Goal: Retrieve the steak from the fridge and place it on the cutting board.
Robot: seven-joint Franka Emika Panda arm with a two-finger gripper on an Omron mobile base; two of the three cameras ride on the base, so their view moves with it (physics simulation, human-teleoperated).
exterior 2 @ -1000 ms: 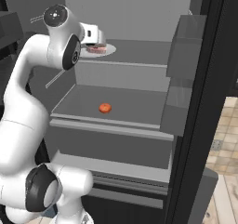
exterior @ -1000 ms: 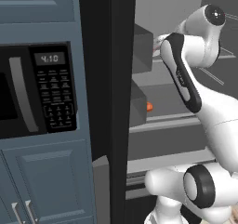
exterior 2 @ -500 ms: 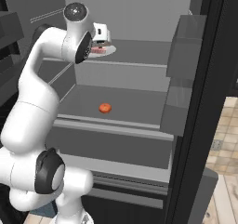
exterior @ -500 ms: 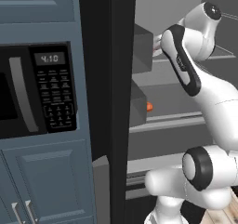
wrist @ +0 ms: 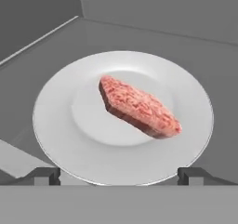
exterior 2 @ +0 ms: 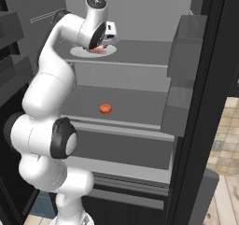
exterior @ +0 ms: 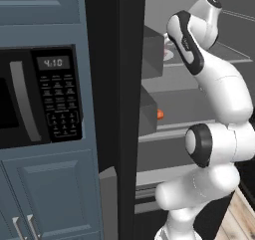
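One steak [wrist: 139, 108] on white plate [wrist: 60, 139].

Open shelf space surrounds the white plate [wrist: 60, 139] at frame centre in the hand view, the steak [wrist: 138, 107] alone on it. The fridge [wrist: 42, 14] wall closes the upper left; grey door bins [exterior 2: 186, 46] crowd the right base view's right side.
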